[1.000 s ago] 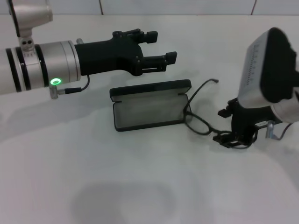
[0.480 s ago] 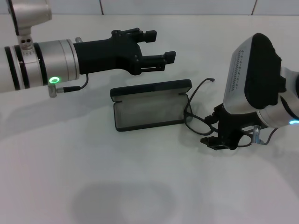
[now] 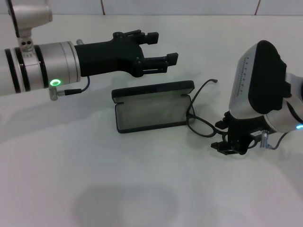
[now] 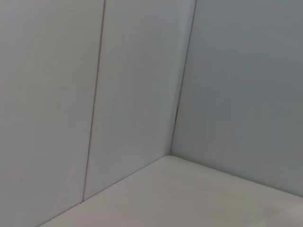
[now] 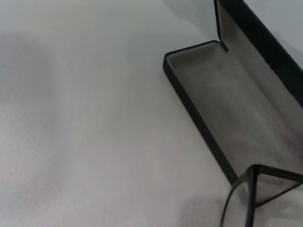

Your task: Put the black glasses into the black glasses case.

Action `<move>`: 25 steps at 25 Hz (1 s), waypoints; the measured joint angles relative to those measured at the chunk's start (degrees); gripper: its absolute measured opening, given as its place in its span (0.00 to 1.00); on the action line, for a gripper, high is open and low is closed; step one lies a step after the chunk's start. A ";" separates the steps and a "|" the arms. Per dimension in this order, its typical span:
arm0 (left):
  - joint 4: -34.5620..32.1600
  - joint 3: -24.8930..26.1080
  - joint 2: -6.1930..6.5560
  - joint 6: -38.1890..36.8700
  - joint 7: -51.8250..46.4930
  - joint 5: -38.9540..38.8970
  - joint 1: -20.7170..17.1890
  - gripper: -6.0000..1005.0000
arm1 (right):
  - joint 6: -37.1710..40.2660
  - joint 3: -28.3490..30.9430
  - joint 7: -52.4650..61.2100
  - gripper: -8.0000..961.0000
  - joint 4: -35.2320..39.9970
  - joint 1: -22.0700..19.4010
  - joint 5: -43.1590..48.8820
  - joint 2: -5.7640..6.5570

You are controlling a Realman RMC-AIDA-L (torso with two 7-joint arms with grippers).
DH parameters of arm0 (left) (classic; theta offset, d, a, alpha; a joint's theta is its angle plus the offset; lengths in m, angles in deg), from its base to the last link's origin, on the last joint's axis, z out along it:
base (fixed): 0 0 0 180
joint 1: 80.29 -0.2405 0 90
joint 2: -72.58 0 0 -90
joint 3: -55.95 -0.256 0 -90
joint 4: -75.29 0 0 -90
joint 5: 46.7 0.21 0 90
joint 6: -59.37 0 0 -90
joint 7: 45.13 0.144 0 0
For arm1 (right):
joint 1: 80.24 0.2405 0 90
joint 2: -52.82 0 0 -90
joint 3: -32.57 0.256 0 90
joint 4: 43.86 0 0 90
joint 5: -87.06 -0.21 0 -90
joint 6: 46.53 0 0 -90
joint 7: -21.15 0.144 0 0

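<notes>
The black glasses case (image 3: 150,112) lies open on the white table, grey lining up and lid standing at the back. It also shows in the right wrist view (image 5: 236,104). The black glasses (image 3: 200,124) lie just right of the case, one temple arm curving up and back. One lens corner shows in the right wrist view (image 5: 250,191). My right gripper (image 3: 228,141) is low on the table at the glasses' right end, hiding that side. My left gripper (image 3: 163,46) is open and empty, hovering behind the case.
The white table (image 3: 118,189) stretches wide in front of the case. A tiled wall (image 3: 189,5) runs along the back edge. The left wrist view shows only wall panels (image 4: 132,85) and a bare table corner.
My right gripper swung left toward the glasses, then eased back right a little. The glasses barely shifted. The left arm and the case have not moved.
</notes>
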 joint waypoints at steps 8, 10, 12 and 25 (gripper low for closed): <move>0.08 0.00 -0.23 0.01 0.11 -0.07 0.31 0.82 | -2.79 -0.38 -0.62 0.41 -2.46 0.45 -0.05 -0.11; 0.11 0.00 -0.23 0.00 0.08 -0.12 0.32 0.82 | -3.15 -0.73 -0.68 0.37 -2.56 0.51 -0.10 -0.11; 0.36 0.00 -0.23 0.03 0.01 -0.24 0.38 0.82 | -3.21 -1.02 -0.71 0.34 -2.58 0.47 -0.14 -0.10; 0.78 1.88 0.32 -9.62 -3.50 -2.61 0.66 0.81 | -1.33 8.94 -10.18 0.12 6.53 -8.93 -7.63 0.05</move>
